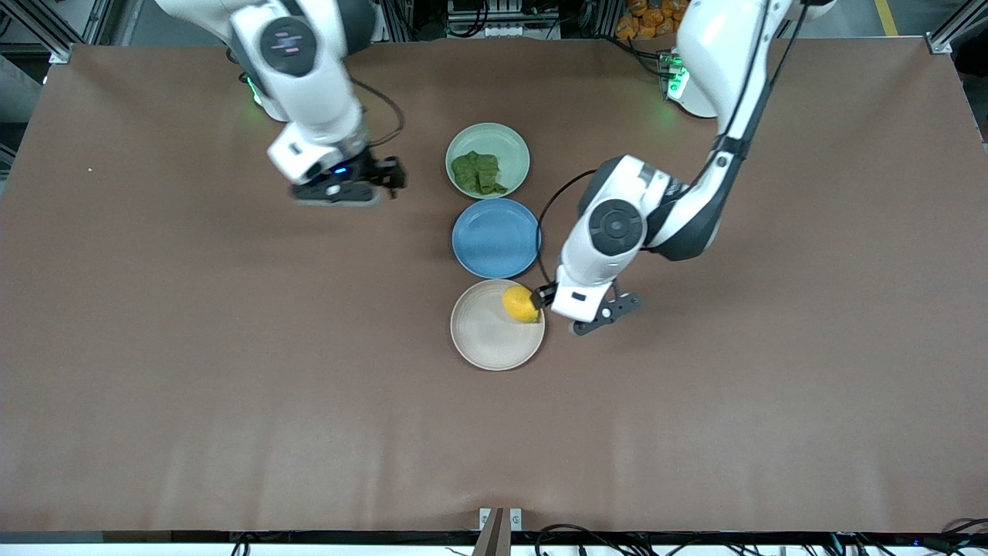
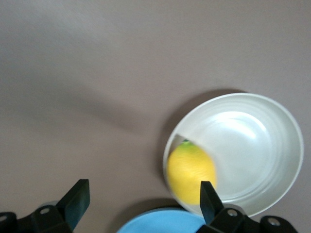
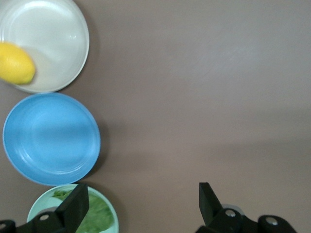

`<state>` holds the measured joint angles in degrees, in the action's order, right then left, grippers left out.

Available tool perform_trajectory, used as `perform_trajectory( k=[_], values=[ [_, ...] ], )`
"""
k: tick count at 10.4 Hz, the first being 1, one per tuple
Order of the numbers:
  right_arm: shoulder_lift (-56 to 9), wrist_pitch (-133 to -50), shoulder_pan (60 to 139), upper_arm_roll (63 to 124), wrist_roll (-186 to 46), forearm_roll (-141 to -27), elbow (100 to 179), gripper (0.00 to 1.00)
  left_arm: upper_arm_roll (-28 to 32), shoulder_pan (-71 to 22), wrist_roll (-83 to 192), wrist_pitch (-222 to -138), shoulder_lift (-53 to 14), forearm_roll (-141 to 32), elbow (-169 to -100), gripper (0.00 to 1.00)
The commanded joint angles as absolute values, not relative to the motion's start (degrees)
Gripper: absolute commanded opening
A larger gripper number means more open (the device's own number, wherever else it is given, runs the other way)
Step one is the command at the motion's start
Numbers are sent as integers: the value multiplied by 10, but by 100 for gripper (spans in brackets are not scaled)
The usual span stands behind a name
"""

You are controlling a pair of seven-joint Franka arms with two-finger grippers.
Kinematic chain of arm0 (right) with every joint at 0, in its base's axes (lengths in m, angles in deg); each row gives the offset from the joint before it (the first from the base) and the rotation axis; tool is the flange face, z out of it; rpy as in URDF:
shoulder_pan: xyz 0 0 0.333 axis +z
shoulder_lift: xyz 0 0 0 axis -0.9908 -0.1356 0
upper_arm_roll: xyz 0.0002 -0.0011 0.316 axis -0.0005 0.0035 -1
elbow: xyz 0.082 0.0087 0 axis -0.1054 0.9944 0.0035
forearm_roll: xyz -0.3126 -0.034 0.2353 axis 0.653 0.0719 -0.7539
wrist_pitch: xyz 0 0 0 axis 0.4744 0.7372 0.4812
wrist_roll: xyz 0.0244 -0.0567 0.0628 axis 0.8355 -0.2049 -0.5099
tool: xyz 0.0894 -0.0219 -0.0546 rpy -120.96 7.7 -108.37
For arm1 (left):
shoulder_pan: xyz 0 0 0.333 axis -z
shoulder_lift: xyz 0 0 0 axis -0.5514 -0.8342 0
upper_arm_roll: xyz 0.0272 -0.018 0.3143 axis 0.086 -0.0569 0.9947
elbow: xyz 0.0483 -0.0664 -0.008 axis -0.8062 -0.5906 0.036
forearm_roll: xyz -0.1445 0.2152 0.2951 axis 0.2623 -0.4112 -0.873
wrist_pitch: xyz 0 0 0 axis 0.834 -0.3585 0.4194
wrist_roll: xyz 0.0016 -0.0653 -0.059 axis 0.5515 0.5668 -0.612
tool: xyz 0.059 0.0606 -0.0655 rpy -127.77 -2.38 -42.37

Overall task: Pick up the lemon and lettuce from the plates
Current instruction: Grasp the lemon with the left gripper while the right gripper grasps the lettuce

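Beige-white and shallow, the plate (image 1: pixel 486 340) nearest the front camera sits midway along the table's length, and the lemon (image 1: pixel 520 303) rests on its rim at the side toward the left arm's end. The left gripper (image 1: pixel 567 309) hangs just beside that plate, over bare brown table, jaws spread wide and empty; in its wrist view one finger (image 2: pixel 209 199) overlaps the fruit while the other stands well off over the cloth. To take the lemon cleanly, the gripper should shift toward the plate until the fruit lies midway between the fingers, then descend and close across its narrow waist, gently, since a round fruit on a sloped rim may roll. Next comes an empty blue plate (image 1: pixel 495 237). Closest to the bases' edge, the mint green plate (image 1: pixel 515 150) carries the lettuce (image 1: pixel 477 172). The right gripper (image 1: pixel 347 189) is beside it, toward the right arm's end, jaws wide open, holding nothing.
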<state>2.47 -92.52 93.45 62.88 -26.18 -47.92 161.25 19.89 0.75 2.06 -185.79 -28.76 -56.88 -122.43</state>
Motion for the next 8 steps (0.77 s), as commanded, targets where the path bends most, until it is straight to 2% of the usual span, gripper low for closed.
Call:
perform_trajectory(
  k=[1,5,8],
  values=[
    [1,-981,928,537,-131,-485,1655,100,206,39,-90,-1912,-338,-559,-1184,100],
    [-71,-1067,983,485,18,-474,1669,100,207,70,-164,-1988,-385,-561,-1185,100],
    [-130,-1108,1044,484,109,-369,1674,100,210,83,-172,-1994,-405,-565,-1185,100]
  ],
)
